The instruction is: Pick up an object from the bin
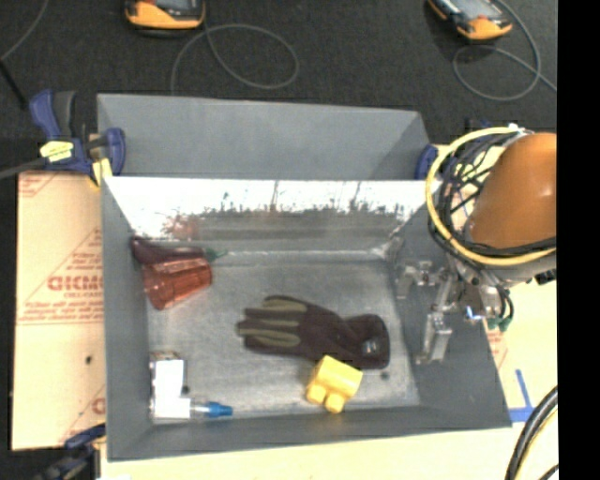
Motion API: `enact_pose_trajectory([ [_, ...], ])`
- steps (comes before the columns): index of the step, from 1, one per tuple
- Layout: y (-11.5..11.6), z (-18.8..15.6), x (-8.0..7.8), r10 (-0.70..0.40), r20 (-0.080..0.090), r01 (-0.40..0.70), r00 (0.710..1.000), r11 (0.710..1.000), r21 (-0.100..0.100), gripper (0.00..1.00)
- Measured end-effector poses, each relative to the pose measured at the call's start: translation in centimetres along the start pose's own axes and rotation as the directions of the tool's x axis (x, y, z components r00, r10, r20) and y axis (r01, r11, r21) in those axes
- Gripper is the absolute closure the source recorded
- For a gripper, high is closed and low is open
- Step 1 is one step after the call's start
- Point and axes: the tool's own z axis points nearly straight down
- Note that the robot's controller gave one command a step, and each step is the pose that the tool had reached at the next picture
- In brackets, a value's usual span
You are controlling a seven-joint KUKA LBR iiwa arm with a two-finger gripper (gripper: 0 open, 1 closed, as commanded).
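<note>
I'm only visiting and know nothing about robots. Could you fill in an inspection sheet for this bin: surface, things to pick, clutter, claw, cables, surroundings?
Surface: grey metal bin, floor scuffed, reddish smears on the far wall.
Job's things: dark glove lying flat mid-bin; yellow block beside its cuff end; reddish-brown plastic piece at left; white part with blue tip in the near left corner.
Clutter: nothing seen.
Claw: claw by the bin's right wall, apart from every item.
Cables: cable bundle looped round the arm's orange cover; loose cables behind the bin.
Surroundings: dark floor; two orange-and-black devices.

Orange domed cover [521,187], black and yellow cables [448,192], silver gripper [430,349]
</note>
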Motion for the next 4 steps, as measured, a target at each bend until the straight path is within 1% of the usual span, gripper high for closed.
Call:
enact_pose_trajectory([
  [1, 0.0, -0.4, -0.1, -0.004, 0.008, 0.004, 1.0, 1.0, 0.002, 0.0],
  [2, 2.9, 5.9, -1.1, 0.06, 0.012, -0.06, 0.998, 0.998, 0.0, 0.0],
  [3, 8.1, 6.6, -3.8, 0.138, 0.012, -0.138, 0.99, 0.99, -0.002, 0.0],
  [4, 4.4, 9.2, -2.6, 0.241, 0.015, -0.241, 0.97, 0.971, -0.002, 0.0],
])
